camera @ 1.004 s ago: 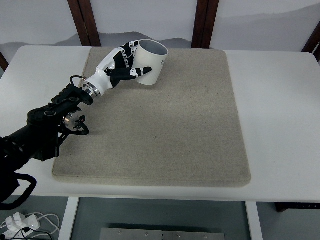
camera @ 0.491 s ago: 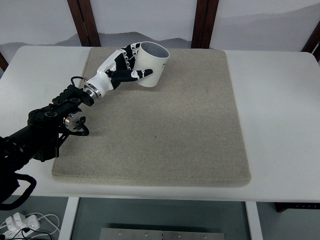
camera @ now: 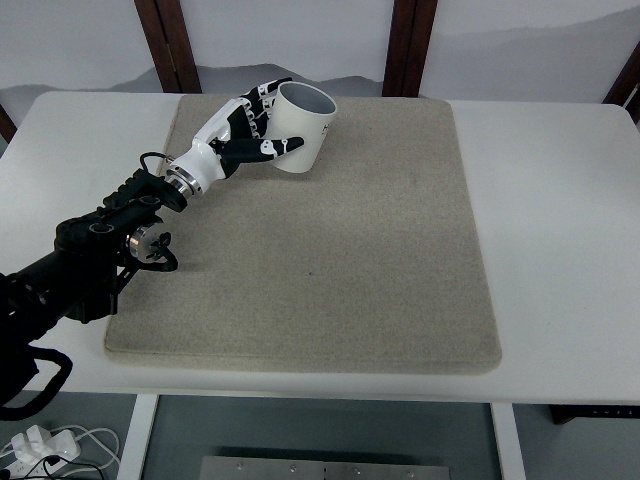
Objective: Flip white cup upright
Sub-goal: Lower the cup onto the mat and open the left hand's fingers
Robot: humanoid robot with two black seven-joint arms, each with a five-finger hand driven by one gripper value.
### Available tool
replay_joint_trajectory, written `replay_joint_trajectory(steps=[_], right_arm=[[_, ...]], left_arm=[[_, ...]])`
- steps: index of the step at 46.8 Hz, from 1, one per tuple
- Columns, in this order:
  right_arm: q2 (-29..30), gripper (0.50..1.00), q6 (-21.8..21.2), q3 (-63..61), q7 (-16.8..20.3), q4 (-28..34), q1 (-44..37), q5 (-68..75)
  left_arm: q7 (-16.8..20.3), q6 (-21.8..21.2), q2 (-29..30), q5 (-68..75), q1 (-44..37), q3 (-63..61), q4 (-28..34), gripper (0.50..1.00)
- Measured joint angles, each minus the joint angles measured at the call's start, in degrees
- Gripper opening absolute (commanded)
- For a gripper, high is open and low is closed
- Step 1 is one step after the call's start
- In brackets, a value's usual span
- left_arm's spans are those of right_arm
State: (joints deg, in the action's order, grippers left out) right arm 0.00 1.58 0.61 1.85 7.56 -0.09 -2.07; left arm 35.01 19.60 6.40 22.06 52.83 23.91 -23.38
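Note:
A white cup is held in the air near the far left corner of the beige mat, mouth facing up and leaning slightly to the right. My left hand reaches in from the lower left and wraps the cup's left side, thumb across its front and fingers curled round the back. The right arm does not show.
The mat lies on a white table. Dark wooden posts stand behind the table's far edge. A white power strip with cable lies on the floor at the lower left.
The cup and hand shifted very slightly between the earlier frames and now; the grasp stays the same.

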Motion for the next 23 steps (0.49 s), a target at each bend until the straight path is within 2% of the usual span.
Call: replay_joint_trajectory(steps=[7,10,23], right_arm=[[0.0,0.952,0.0,0.0,0.0,0.0,0.0,0.0],[0.0,0.952,0.0,0.0,0.0,0.0,0.0,0.0],[0.0,0.952,0.0,0.0,0.0,0.0,0.0,0.0]], left_arm=[[0.0,0.0,0.0,0.0,0.0,-0.1,0.0,0.966],[0.0,0.0,0.0,0.0,0.0,-0.1,0.0,0.988],[0.0,0.1,0.0,0.0,0.0,-0.2,0.0,0.992]])
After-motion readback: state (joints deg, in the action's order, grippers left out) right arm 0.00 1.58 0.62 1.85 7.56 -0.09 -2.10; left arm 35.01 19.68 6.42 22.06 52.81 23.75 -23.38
